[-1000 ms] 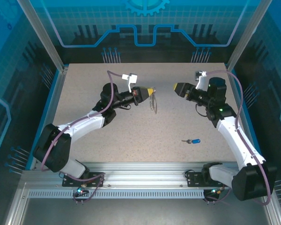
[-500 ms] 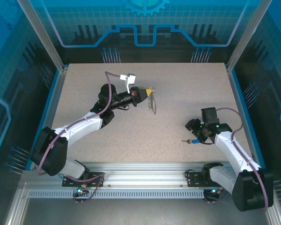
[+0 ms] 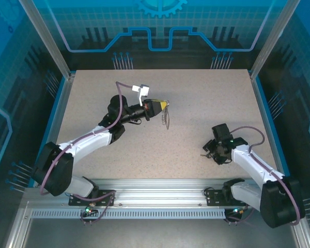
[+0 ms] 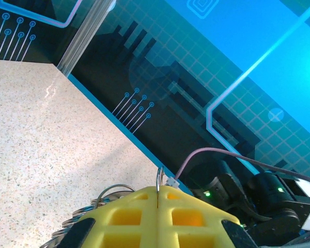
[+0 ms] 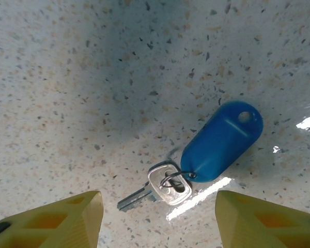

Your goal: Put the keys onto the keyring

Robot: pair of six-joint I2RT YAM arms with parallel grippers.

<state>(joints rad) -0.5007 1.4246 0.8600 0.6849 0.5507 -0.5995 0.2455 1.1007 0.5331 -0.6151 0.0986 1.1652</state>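
The key lies flat on the speckled table, a small silver blade and head joined by a little wire loop to a bright blue plastic tag. My right gripper hangs open just above it, one yellow finger on each side, touching nothing. From above, the right gripper is low over the table and hides most of the key. My left gripper is held up mid-table, shut on the keyring, which dangles below it. A thin metal ring pokes out between the shut yellow pads, with more loops to the left.
The speckled table is enclosed by blue panels and aluminium posts, with a rail along the near edge. A purple cable and the right arm's dark body show beyond the left gripper.
My right arm swung down from mid-air at the back to low over the key, with its fingers open. The left gripper with the keyring stayed almost still.
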